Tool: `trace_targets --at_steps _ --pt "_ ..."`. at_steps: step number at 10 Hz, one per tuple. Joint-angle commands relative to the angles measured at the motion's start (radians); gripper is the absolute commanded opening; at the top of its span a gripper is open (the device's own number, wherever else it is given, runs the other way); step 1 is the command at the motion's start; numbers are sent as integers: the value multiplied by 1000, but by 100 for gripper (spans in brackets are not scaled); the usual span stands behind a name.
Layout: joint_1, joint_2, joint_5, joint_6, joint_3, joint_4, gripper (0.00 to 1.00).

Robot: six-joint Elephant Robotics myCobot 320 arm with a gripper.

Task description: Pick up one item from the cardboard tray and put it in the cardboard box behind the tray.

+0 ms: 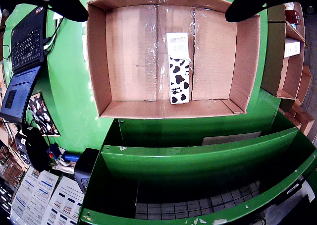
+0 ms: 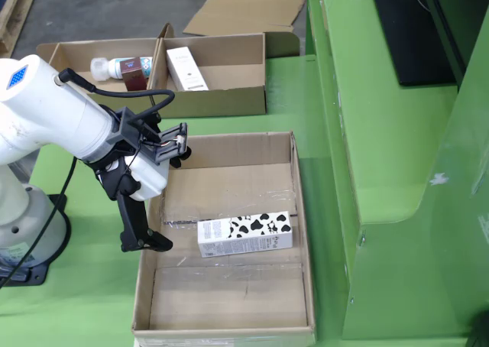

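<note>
A white carton with black cow spots (image 1: 179, 68) lies flat on the floor of a large open cardboard box (image 1: 99, 61). In the fixed view the carton (image 2: 244, 234) lies across the middle of that box (image 2: 229, 293). My gripper (image 1: 156, 14) is open and empty, with its black fingers (image 1: 59, 2) spread wide at the top corners of the gripper view. In the fixed view the gripper (image 2: 145, 225) hangs over the box's left wall, left of the carton and apart from it. A two-compartment cardboard tray (image 2: 229, 95) behind the box holds a white bottle (image 2: 114, 66), a dark red box (image 2: 134, 73) and a white carton (image 2: 186, 68).
A laptop (image 1: 25, 41) sits left of the box in the gripper view. Green metal shelving (image 1: 198, 160) runs below it, and the cardboard tray stands at the right. In the fixed view a green cabinet (image 2: 367, 133) stands right of the box. Flattened cardboard (image 2: 244, 7) lies on the floor.
</note>
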Motion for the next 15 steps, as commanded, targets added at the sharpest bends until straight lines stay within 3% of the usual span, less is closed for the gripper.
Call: trace_targets --at_steps 1,8,12,13,15 --pt "0 17 0 0 26 12 100" --pt "17 -16 -5 8 81 -1 100" --pt "67 -130 -30 30 281 -83 100" --pt "99 -276 -35 37 520 -193 100" --pt "99 -276 -35 37 520 -193 100"
